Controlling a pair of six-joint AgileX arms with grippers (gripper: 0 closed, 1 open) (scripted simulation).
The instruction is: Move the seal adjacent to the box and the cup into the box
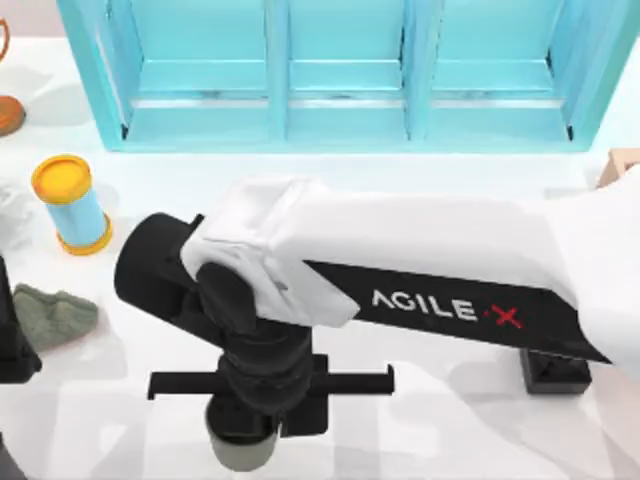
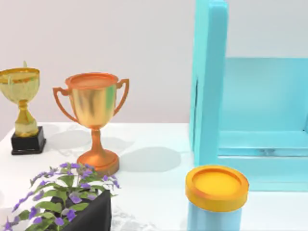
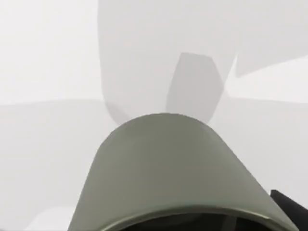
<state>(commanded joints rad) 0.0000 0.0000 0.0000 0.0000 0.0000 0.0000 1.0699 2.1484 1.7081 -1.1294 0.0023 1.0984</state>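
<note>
My right arm reaches across the table from the right, and its gripper (image 1: 247,438) is at the front middle, shut on the cup (image 1: 238,455). In the right wrist view the grey-olive cup (image 3: 166,168) sits very close, rim nearest the camera, with a dark fingertip (image 3: 290,204) beside it. The seal's black base (image 1: 555,372) pokes out from under the right arm at the right; its top is hidden. A tan corner of the box (image 1: 620,165) shows at the right edge. My left arm (image 1: 12,335) is parked at the left edge.
A turquoise shelf unit (image 1: 350,70) spans the back. A light-blue cylinder with yellow ends (image 1: 72,205) stands at the left, and a grey-green lump (image 1: 52,315) lies near it. Two trophies (image 2: 94,120) (image 2: 21,108) and a purple-flowered plant (image 2: 67,202) stand far left.
</note>
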